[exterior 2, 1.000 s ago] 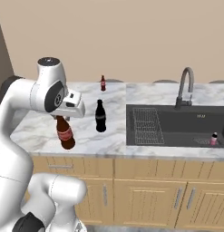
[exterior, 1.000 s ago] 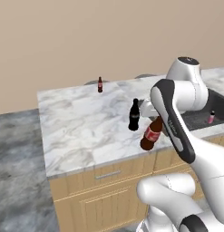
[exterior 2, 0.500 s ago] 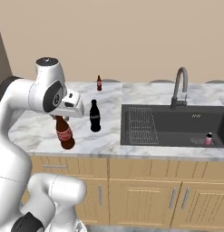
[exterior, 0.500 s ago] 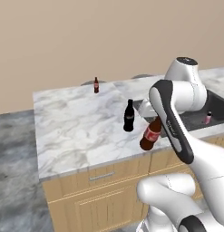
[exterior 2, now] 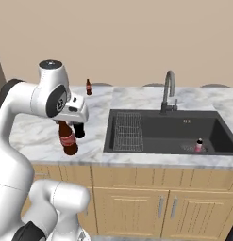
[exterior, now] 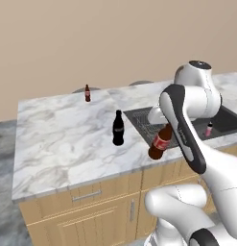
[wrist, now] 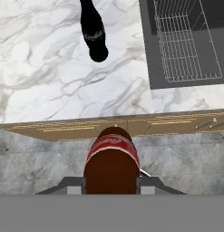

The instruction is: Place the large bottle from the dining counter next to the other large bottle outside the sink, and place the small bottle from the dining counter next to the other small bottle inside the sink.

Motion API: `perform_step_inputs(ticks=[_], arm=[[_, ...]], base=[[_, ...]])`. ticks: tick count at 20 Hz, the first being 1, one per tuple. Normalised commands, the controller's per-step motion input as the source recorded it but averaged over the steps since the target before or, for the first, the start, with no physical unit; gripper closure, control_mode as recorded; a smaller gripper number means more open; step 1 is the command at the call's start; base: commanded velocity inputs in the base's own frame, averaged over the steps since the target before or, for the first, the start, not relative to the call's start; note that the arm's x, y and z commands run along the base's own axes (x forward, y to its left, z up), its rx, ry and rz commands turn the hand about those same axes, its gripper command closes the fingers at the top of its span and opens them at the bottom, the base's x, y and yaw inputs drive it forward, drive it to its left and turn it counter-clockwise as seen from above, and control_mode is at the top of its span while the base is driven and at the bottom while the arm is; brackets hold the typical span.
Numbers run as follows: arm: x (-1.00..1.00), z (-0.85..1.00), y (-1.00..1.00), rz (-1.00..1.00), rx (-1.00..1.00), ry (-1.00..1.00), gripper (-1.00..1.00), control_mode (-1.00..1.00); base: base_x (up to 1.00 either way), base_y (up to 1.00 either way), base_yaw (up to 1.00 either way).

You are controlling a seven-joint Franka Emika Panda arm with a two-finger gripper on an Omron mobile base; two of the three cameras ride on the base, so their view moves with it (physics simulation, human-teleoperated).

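My gripper is shut on the neck of the large bottle, brown with a red label, which hangs tilted in front of the counter's near edge. In the hand view the large bottle sits between my fingers over the floor and cabinet fronts. The other large bottle, glossy black, stands on the marble just left of the sink. At the far edge of the marble dining counter stands the small bottle. The other small bottle, pink, stands inside the basin at its right.
A wire rack fills the sink's left section. The tall grey faucet rises behind the basin. Wooden cabinets with drawer handles run below the counter. A beige wall closes the back.
The whole scene has slid left in both base views, so the base has driven right along the counter. The brown bottle stays in my grip at the same height.
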Motion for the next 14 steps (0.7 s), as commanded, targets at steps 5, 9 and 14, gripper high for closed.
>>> perform_step_inputs(ticks=[5, 9, 14], arm=[[0.0, 0.0, 0.0, 0.0, 0.0, 0.0, 1.0, 1.0], [0.0, 0.0, 0.0, 0.0, 0.0, 0.0, 1.0, 1.0], [0.0, 0.0, 0.0, 0.0, 0.0, 0.0, 1.0, 1.0]], base=[[0.21, 0.08, 0.0], [0.0, 0.17, 0.0], [0.0, 0.0, 0.0]])
